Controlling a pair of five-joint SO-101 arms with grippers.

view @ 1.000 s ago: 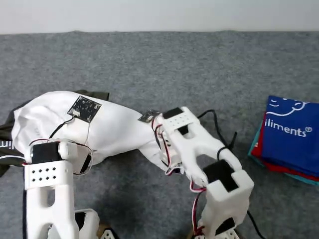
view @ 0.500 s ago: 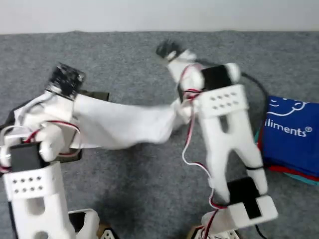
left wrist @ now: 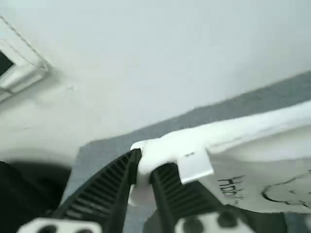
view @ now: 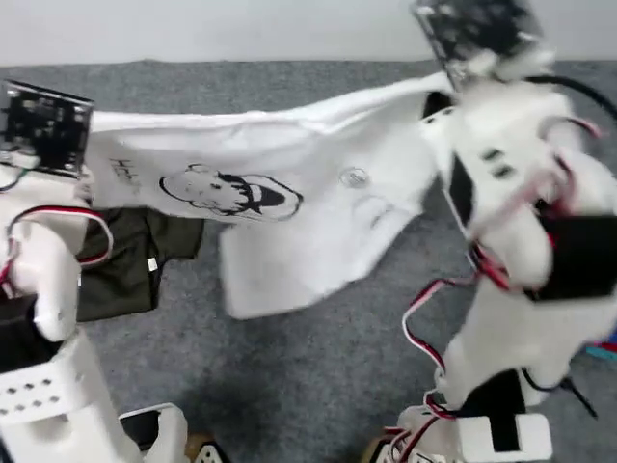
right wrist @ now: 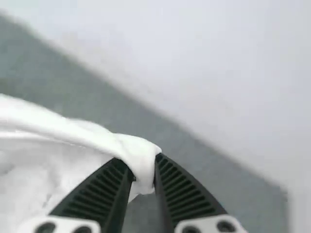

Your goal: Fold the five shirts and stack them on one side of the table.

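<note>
A white shirt (view: pixel 289 193) with a dark cartoon print hangs stretched high above the table between both arms. My left gripper (left wrist: pixel 142 167) is shut on one upper corner of the white shirt (left wrist: pixel 252 145), at the left in the high view. The opposite corner of the white shirt (right wrist: pixel 73 141) is pinched in my right gripper (right wrist: pixel 142 175), raised at the upper right in the high view. A dark olive shirt (view: pixel 135 256) lies flat on the table under the left part of the white one.
Grey carpet-like cloth (view: pixel 318 386) covers the table. The right arm (view: pixel 521 241) is raised close to the high camera and hides the right side of the table. A pale wall (view: pixel 241 29) runs behind the far edge.
Both arms rose from the table, lifting the white shirt and spreading it wide. The dark olive shirt beneath came into sight. The right arm now covers the folded stack at the right.
</note>
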